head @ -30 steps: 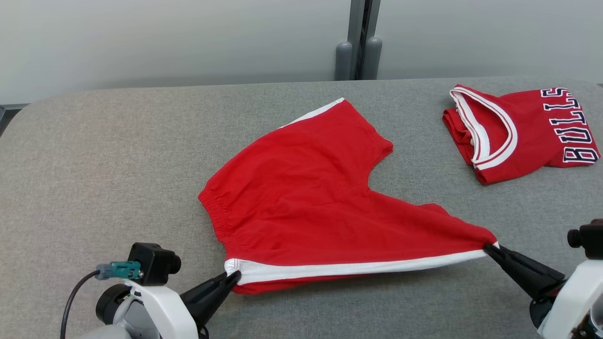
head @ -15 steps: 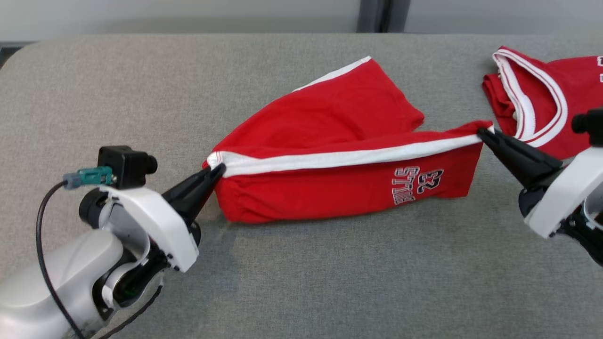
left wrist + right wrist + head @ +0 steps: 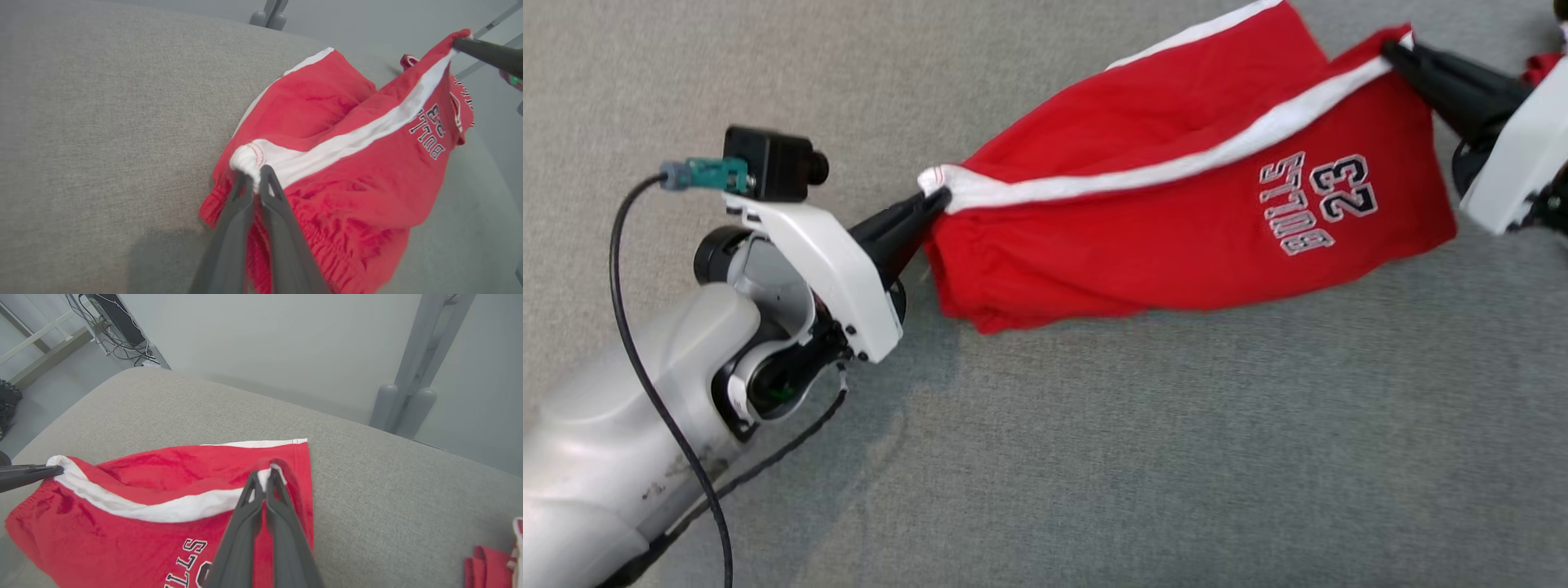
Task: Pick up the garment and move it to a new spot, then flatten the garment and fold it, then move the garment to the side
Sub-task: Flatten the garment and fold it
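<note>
The garment [image 3: 1176, 237], red shorts with a white stripe, hung stretched between both grippers, and its lower part lay on the counter [image 3: 1094, 457]. The left gripper [image 3: 938, 201] jaws pinched the waistband corner, and the right gripper [image 3: 1393, 51] jaws pinched the leg hem. For a good fold, the stripe edge should go down taut and level. A folded red jersey [image 3: 488, 565] lay near on the right, where the right arm could brush it.

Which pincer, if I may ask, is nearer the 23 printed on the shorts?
Right. The right pincer grips the shorts just above the 23; the left pincer holds the far waistband end.
</note>
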